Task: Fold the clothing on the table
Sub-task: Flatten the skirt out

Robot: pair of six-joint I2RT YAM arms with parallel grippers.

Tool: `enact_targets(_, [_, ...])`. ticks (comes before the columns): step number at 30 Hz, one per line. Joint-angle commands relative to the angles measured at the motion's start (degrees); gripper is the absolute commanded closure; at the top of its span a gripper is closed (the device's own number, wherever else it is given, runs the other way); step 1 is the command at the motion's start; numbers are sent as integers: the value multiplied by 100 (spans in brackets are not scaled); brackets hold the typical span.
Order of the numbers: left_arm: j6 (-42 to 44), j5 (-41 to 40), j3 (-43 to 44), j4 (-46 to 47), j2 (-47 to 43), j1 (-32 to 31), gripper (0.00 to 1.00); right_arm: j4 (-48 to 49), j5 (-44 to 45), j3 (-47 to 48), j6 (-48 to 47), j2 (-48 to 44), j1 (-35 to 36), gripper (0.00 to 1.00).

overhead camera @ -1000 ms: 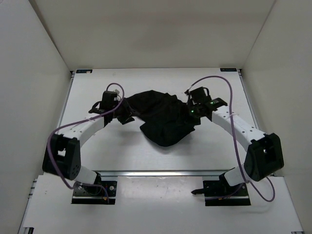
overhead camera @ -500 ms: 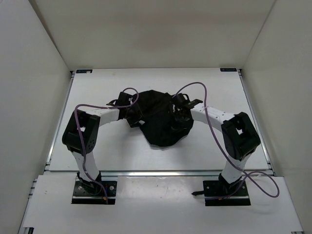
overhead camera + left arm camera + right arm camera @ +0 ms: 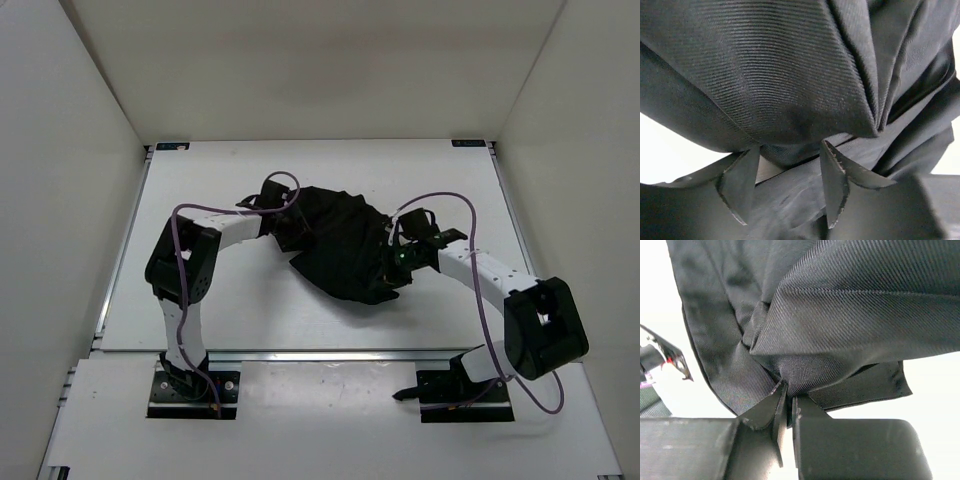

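Observation:
The clothing (image 3: 335,240) is a crumpled black ribbed garment lying in a heap at the middle of the white table (image 3: 230,310). My left gripper (image 3: 290,226) is at the heap's left edge. In the left wrist view it (image 3: 790,148) stands open, with folds of the clothing (image 3: 765,75) bunched just past the fingertips and more cloth lying under the fingers. My right gripper (image 3: 396,266) is at the heap's near right edge. In the right wrist view it (image 3: 788,392) is shut on a gathered pinch of the clothing (image 3: 850,305), and the cloth fans out from the tips.
Purple cables loop above both wrists (image 3: 440,200). Metal rails (image 3: 330,353) run along the table's near edge, with the arm bases (image 3: 190,385) just in front. White walls enclose the table on three sides.
The right gripper moved in over the garment, shut on a pinch of it and drew back to the near right. The left gripper moved right onto the heap's left edge, jaws opening a little wider.

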Motion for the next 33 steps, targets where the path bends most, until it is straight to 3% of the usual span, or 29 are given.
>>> enact_targets(1, [-102, -277, 517, -243, 261, -23, 41, 177, -183, 7, -102, -31, 199, 100])
enact_targets(3, [-49, -294, 799, -428, 499, -5, 43, 186, -279, -46, -154, -136, 138, 100])
enact_targets(4, [-14, -312, 913, -490, 595, 12, 51, 212, -288, -98, -172, -232, 60, 100])
enact_targets(5, [-5, -295, 975, -464, 674, 38, 70, 178, -340, -194, -216, -311, -45, 100])
enact_targets(7, [30, -251, 950, -438, 693, 91, 100, 116, -394, -291, -347, -460, -265, 100])
enact_targets(13, [399, 57, 450, -499, 27, 495, 100, -323, -430, -608, -839, -1015, -1959, 100])
enact_targets(18, [628, 250, -1052, -359, -1492, 908, 100, -937, 1273, -320, -832, -876, -3025, 98])
enact_targets(21, [611, 514, -1974, -61, -2249, 1041, 100, -1158, 2301, 58, -875, -787, -3158, 83])
enact_targets(22, [550, 601, -2143, -42, -2347, 1032, 99, -1185, 2426, 182, -928, -804, -3062, 78])
enact_targets(24, [610, 725, -2372, -208, -2585, 927, 72, -1263, 2620, 681, -928, -962, -2467, 67])
enact_targets(27, [480, 822, -2671, -122, -2900, 804, 74, -1553, 2569, 1314, -561, -980, -1727, 60])
enact_targets(29, [313, 857, -2820, 54, -3173, 733, 58, -1633, 2489, 1404, -96, -1041, -982, 59])
enact_targets(33, [-65, 936, -3006, 326, -3621, 741, 57, -863, 1963, 678, 1073, -1217, 224, 53])
